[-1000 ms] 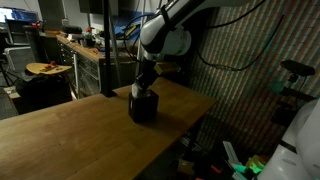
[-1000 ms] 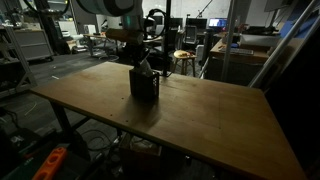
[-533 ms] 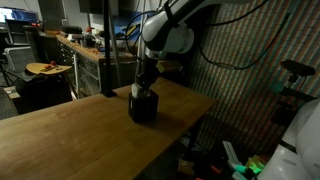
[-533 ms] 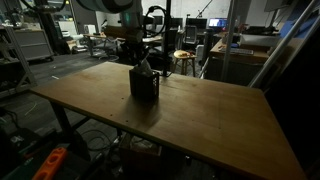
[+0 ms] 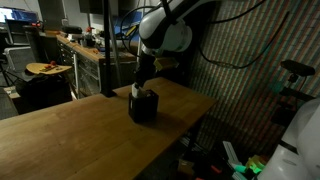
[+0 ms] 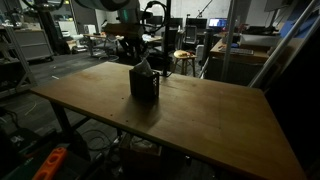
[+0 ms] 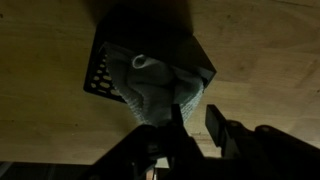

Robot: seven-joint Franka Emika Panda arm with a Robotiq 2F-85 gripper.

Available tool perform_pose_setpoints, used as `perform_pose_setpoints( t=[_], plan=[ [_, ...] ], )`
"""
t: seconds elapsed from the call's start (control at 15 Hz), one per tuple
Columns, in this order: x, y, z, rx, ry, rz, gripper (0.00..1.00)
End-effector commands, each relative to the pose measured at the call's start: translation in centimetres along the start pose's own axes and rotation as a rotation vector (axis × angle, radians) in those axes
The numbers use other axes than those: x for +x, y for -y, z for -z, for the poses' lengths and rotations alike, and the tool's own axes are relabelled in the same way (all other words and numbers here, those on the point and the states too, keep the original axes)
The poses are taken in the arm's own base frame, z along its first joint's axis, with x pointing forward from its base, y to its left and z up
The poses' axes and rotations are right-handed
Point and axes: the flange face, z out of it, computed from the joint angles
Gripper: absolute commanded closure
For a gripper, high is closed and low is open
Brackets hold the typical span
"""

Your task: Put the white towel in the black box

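The black box (image 5: 143, 107) stands on the wooden table (image 5: 70, 135) and shows in both exterior views (image 6: 144, 86). The white towel (image 7: 150, 85) lies bunched inside the black mesh box (image 7: 103, 68), and a bit of it (image 5: 136, 91) sticks up over the rim. My gripper (image 5: 141, 80) hangs just above the box, also in an exterior view (image 6: 140, 59). In the wrist view its fingers (image 7: 195, 125) are slightly apart with a corner of the towel between them and hold nothing.
The table edge (image 5: 200, 115) lies close beside the box. A stool (image 6: 184, 58) and cluttered benches (image 5: 75, 50) stand behind the table. A wide stretch of tabletop (image 6: 210, 120) spreads beside the box.
My gripper has lifted slightly up and away from the box. The towel stays in the box.
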Motion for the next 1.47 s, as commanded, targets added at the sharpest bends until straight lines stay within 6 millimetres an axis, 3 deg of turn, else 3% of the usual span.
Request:
perform_pose_setpoints(
  t=[0.0,0.27,0.53,0.67,1.4],
  plan=[
    [0.9,-0.3,0.2,0.004,-0.056,0.038,0.78],
    [1.2,-1.1,-0.4,0.0,-0.078,0.067,0.82],
    [1.5,-1.8,-1.0,-0.003,-0.093,0.092,0.71],
    [1.6,-2.1,-1.2,-0.004,-0.095,0.102,0.58],
    [4.0,-2.0,-2.3,0.003,-0.124,0.138,0.64]
  ],
)
